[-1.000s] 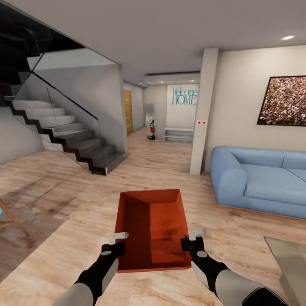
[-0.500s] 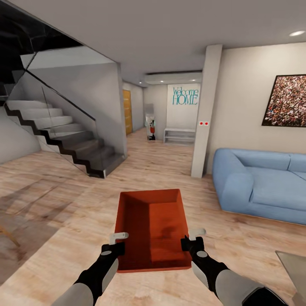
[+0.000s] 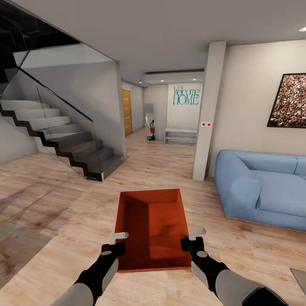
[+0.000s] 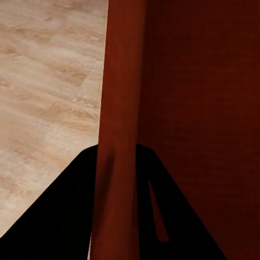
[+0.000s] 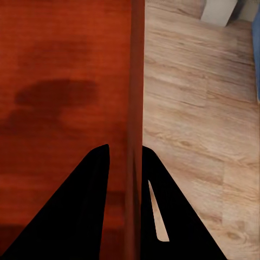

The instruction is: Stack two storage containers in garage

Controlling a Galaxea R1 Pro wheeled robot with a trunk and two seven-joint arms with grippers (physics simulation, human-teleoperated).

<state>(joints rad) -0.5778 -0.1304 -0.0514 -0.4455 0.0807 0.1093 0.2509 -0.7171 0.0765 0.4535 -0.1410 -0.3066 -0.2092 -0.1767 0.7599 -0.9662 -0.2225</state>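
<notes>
While both grippers clamp it, thin-walled rectangular container (image 3: 153, 227).

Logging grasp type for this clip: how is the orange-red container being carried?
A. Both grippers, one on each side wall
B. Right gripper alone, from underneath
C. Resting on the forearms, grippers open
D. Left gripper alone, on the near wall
A: the left gripper and right gripper each straddle a side wall of the storage container, held above the wood floor.
</notes>
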